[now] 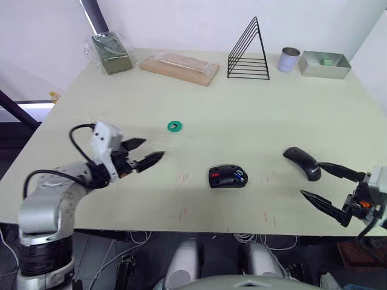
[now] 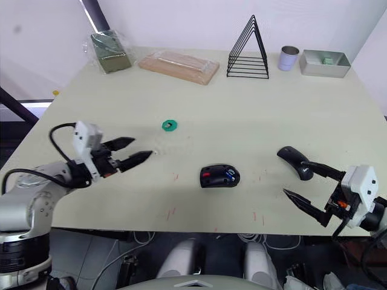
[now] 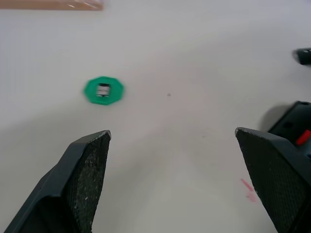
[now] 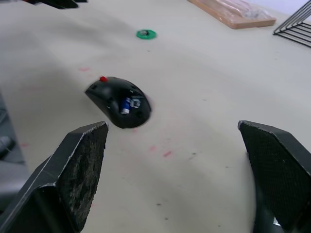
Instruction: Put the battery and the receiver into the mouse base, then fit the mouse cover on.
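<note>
Lying mid-worktop (image 1: 254,121), black oval mouse base (image 1: 227,177), blue battery (image 1: 239,177) inside; glossy black cover (image 1: 302,161) beside spread right claw (image 1: 329,187). Left claw (image 1: 147,152) spread, empty. Grip cover edges, align first.

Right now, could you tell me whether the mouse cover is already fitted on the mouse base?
No, the mouse cover lies on the table apart from the mouse base, whose open compartment shows the blue battery.
</note>
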Tool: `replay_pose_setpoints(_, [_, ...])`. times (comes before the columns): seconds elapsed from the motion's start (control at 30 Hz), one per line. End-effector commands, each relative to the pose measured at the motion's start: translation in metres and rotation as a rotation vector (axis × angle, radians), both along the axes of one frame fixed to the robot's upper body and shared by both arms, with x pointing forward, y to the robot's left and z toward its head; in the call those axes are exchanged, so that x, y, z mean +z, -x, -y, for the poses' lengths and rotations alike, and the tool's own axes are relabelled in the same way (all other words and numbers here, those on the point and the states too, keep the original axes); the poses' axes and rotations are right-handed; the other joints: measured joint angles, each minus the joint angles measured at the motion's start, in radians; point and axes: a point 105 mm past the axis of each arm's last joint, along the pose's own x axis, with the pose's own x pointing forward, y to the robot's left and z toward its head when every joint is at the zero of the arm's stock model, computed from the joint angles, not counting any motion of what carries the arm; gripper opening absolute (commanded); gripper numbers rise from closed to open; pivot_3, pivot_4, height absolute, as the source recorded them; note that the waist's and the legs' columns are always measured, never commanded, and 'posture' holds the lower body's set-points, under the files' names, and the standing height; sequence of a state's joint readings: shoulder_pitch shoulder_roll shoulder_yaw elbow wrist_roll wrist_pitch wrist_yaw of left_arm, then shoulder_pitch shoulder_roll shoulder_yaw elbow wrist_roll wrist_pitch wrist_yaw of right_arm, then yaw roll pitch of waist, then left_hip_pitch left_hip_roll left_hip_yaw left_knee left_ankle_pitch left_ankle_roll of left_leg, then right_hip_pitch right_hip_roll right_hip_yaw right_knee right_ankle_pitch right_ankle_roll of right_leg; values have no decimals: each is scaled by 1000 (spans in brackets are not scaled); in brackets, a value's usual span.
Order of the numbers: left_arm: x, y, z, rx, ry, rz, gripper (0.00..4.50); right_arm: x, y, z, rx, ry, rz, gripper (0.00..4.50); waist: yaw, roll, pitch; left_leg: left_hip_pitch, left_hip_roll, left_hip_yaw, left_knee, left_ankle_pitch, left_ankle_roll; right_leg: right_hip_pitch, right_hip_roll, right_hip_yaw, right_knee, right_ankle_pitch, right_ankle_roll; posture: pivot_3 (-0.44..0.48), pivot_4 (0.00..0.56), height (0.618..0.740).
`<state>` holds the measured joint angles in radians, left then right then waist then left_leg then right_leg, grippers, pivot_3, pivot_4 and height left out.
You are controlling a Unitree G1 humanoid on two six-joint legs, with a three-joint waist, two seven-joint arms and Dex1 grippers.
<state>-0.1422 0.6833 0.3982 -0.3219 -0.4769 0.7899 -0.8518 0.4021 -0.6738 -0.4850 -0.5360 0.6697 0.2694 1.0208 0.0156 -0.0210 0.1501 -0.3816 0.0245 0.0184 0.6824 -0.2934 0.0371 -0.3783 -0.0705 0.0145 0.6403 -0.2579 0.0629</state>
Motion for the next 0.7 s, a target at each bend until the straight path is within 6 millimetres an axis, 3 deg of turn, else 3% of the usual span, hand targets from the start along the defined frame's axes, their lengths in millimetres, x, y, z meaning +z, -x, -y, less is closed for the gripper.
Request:
replay_pose_setpoints(0.03, [11,-5,-8,56,31,42,4372,6,1,7,-29,-28,39,4500,-1,0,0,0,0,0,0,0,0,0,0,0,0,0,0,0,150,740])
replay_pose_setpoints(0.3, [8,-37,-5,170,16,34,4372,5,7,4,-36,-76,45,4500,-1,0,0,0,0,0,-1,0,0,0,-4,0,0,0,0,0,150,740])
replay_pose_setpoints(0.6, [6,-78,3,95,-47,40,4372,9,5,-5,-24,-90,53,4500,0,0,0,0,-1,-1,-1,0,-1,-1,-2,-1,0,0,-1,0,150,740])
replay_pose_setpoints(0.7, [9,-91,5,50,-65,61,3618,11,3,-9,-19,-98,63,4500,-1,0,0,0,-1,0,-1,0,0,-1,-2,-1,0,0,-1,0,150,740])
